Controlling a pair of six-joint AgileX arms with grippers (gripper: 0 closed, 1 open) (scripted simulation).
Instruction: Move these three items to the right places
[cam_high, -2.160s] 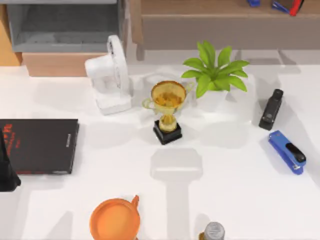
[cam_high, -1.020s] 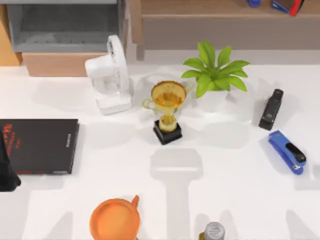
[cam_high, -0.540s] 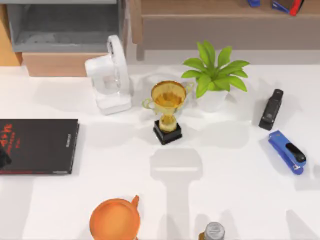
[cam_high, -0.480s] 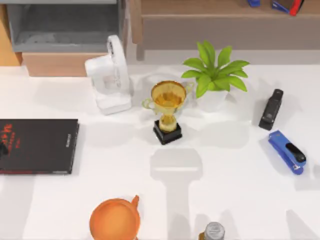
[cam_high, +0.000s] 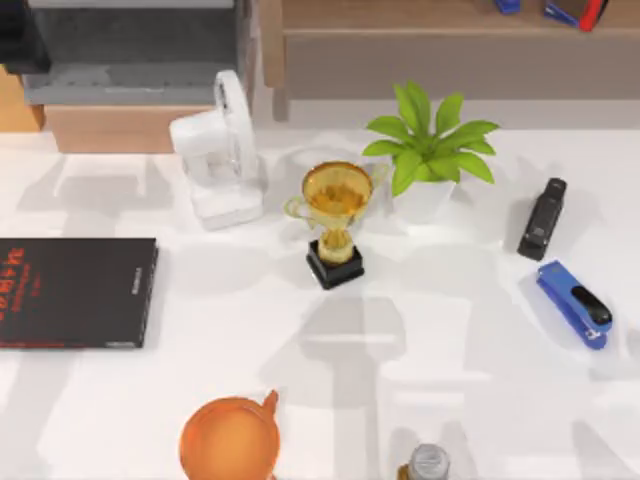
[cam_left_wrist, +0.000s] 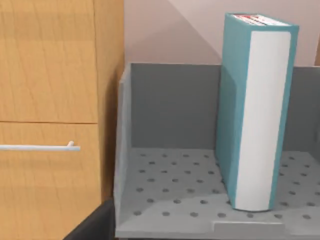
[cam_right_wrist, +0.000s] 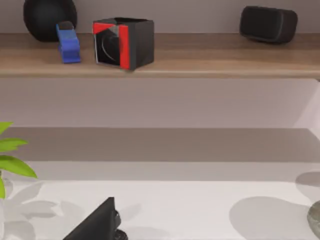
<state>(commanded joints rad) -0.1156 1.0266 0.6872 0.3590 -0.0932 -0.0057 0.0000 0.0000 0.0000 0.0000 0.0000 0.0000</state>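
A thick teal-covered book with white page edges stands upright and free on the perforated floor of a grey bin. In the top view that grey bin sits at the back left, with my left arm as a dark shape over its left corner. A dark part of my left gripper shows short of the bin, apart from the book. A similar dark part of my right gripper shows low over the table, facing the back shelf.
On the table are a thin black book, a white fan, a gold trophy, a potted plant, a black stapler, a blue stapler, an orange cup and a bottle. A wooden cabinet flanks the bin.
My left arm has left the table's left edge beside the black book and now sits at the back left corner over the grey bin. The table objects have not moved.
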